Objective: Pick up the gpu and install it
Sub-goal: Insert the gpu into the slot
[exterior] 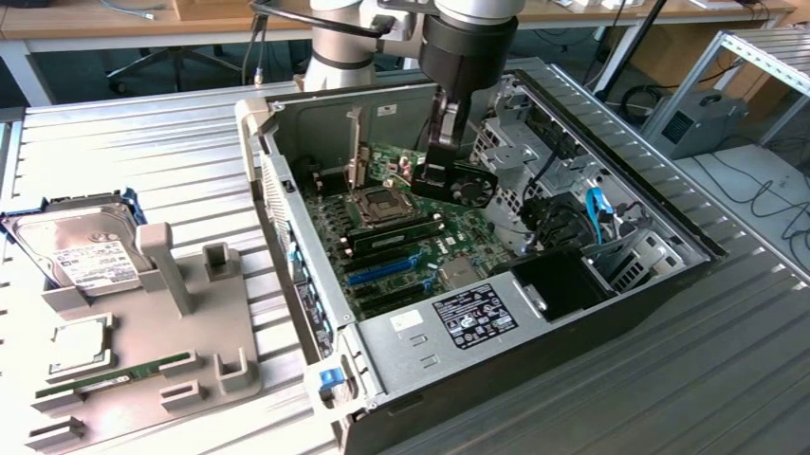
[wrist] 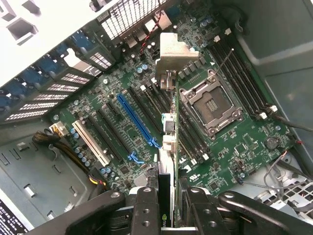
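My gripper (exterior: 439,173) reaches down into the open computer case (exterior: 418,355), and it is shut on the gpu (exterior: 471,187), a black card with a round fan. The card hangs upright above the green motherboard (exterior: 424,248), close to the CPU socket (exterior: 379,204), and touches nothing below it. From the wrist, the gpu (wrist: 167,147) shows edge-on between the two black fingers (wrist: 146,210) of the gripper (wrist: 168,218), its silvery bracket (wrist: 173,54) pointing toward the case's rear grille. The long blue slot (wrist: 139,122) lies beside the card's edge, a little apart from it.
A grey fixture tray (exterior: 190,351) at the exterior view's left holds a hard drive in a blue frame (exterior: 82,248), a CPU chip (exterior: 79,346) and a green RAM stick (exterior: 114,374). Drive cages, cables and the case walls crowd the gripper.
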Tool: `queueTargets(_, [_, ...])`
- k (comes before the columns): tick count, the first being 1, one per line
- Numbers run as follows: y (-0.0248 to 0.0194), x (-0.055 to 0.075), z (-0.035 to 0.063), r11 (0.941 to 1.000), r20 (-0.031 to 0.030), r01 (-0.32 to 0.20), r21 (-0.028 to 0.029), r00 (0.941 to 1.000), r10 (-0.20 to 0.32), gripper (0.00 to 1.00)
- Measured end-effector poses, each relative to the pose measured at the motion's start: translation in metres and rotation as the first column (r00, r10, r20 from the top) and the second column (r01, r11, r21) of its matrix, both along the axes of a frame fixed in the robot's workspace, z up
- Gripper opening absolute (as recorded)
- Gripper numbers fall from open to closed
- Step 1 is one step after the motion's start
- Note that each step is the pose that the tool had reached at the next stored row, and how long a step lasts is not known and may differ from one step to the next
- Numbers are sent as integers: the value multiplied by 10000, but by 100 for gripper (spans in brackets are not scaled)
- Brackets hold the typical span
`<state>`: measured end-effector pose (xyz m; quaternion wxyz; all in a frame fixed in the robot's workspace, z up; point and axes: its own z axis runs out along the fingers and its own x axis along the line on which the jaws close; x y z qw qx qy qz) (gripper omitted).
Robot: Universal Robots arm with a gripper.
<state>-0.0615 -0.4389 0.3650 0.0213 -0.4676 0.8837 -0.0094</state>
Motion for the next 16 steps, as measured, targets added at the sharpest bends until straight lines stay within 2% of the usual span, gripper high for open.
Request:
queueTargets(1, [0,0,0,10000,0,-37,0,10000,37,26])
queueTargets(4, [0,0,0,9975,0,-701,0,9975,701,26])
queueTargets(6, [0,0,0,9930,0,-1185,0,9930,1185,26])
queueTargets(11, [0,0,0,9821,0,-1883,-1,9821,1883,26])
queueTargets(16, [0,0,0,9777,0,-2100,-1,9777,2100,26])
